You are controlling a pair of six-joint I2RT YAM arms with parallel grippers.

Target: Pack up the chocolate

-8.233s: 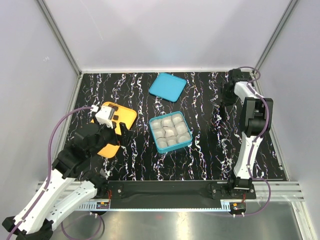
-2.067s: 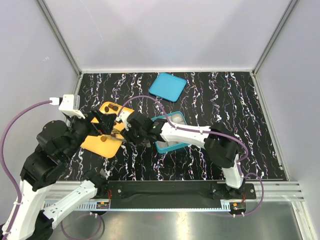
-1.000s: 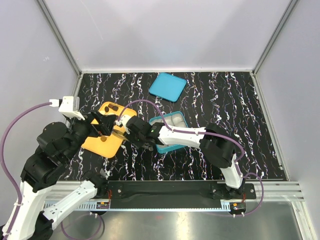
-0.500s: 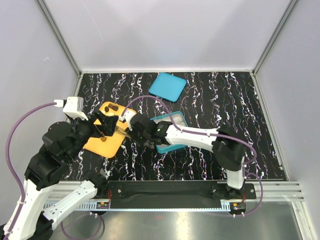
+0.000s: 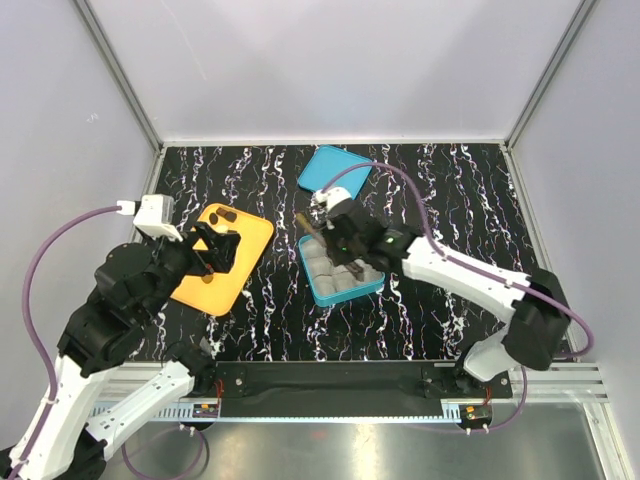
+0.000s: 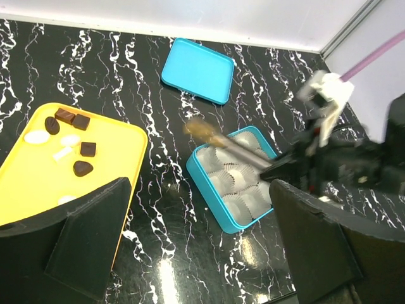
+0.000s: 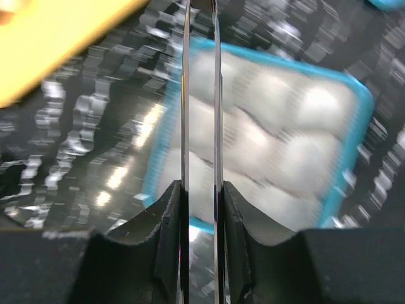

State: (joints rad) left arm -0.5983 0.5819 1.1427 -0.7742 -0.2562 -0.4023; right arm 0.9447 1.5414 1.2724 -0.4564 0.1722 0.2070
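Black marble veined with white covers your desk (image 5: 450, 200), with pale panels around it. The yellow tray (image 6: 25, 183) lies under the left hand (image 5: 218, 248). That hand hangs over the tray with its jaws spread as wide as they go and nothing between them.

Directly below your right hand (image 6: 288, 168) sits the blue box (image 5: 350, 294), filled with white paper cups (image 6: 243, 196). Its blue lid (image 6: 196, 69) lies flat on the desk beyond that hand, apart from the box.

Your right hand is clamped on a pair of tweezers (image 6: 240, 151). The right wrist view shows the two thin blades running close and parallel out from between the pads, over the box, but the frame's top edge cuts off the tips. The left wrist view and the overhead view show that end. A blurred brown-tan lump (image 6: 197, 129) sits there, past the box's far left corner, and you cannot tell its shape.

The rest of the chocolate (image 6: 88, 149) lies at the tray's far end, ahead and to the left of your left hand. The overhead view picks out only a couple of dark pieces there. The left wrist view shows both dark and pale ones clustered together.
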